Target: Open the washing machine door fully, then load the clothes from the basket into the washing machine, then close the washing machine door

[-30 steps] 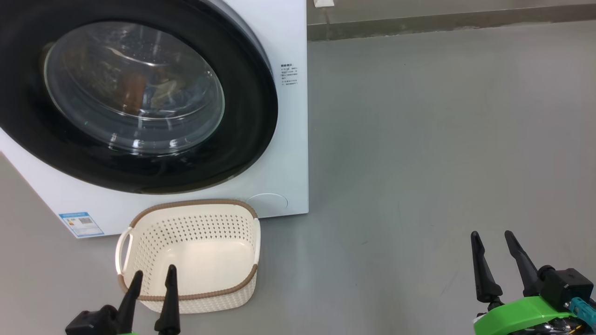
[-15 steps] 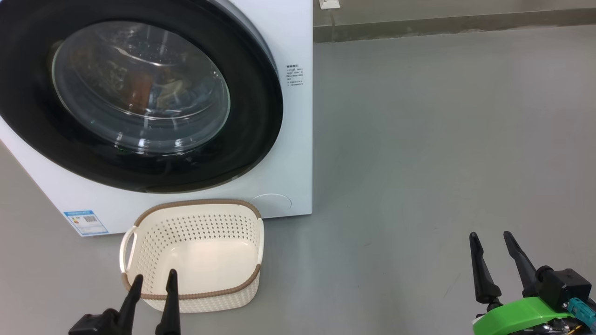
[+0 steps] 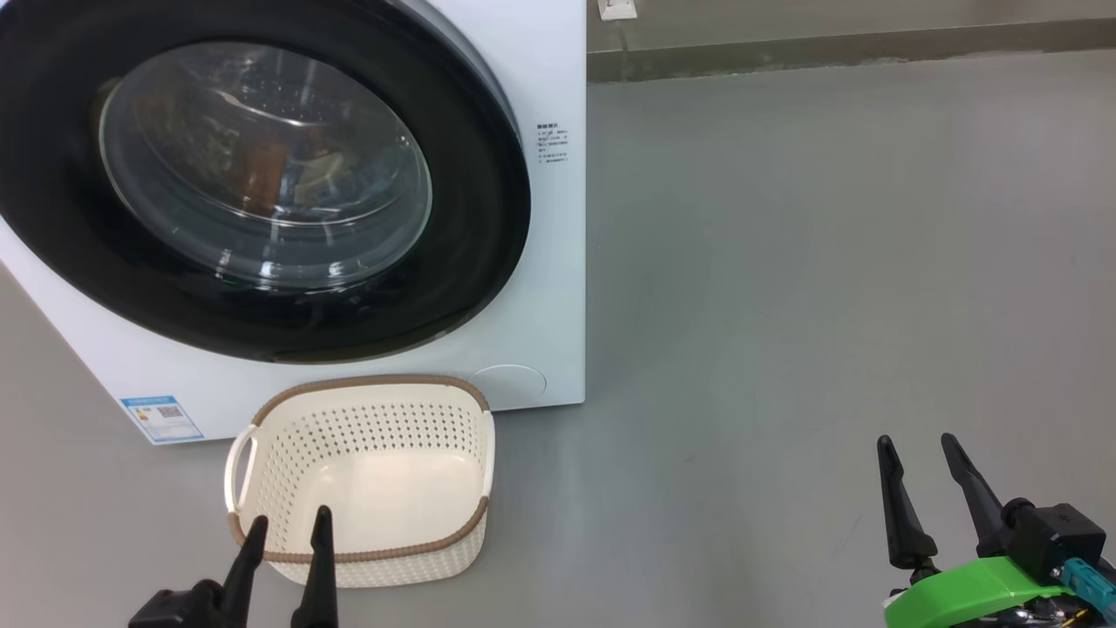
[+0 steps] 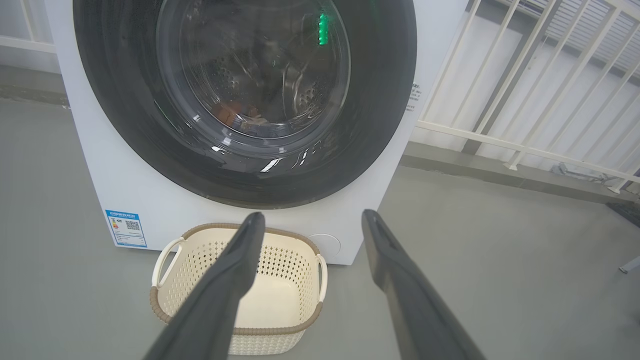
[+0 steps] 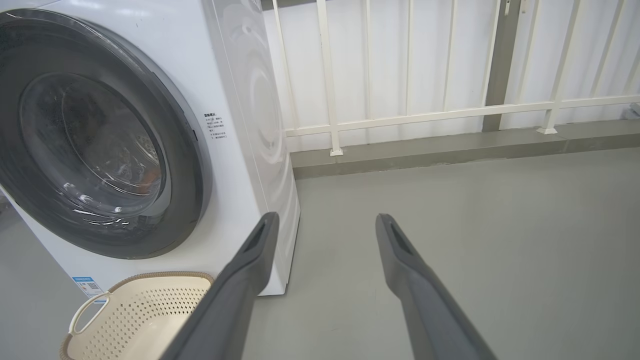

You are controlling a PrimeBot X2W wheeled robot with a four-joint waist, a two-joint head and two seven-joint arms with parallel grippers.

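The basket [image 3: 366, 380] lies empty and the door [image 3: 488, 201] seems shut; its flush closing should be confirmed. The left gripper [image 3: 290, 516] and right gripper [image 3: 916, 440] are spread apart, nothing held.

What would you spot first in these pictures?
The big round glossy black door with its bulging glass window, shut on the white box-shaped washing machine, grabs the eye first, with orange and cream clothes dimly behind the glass. Right below, on the grey floor, sits a small cream perforated plastic basket with a brown rim, empty. The left pincer and right pincer hang open low down.
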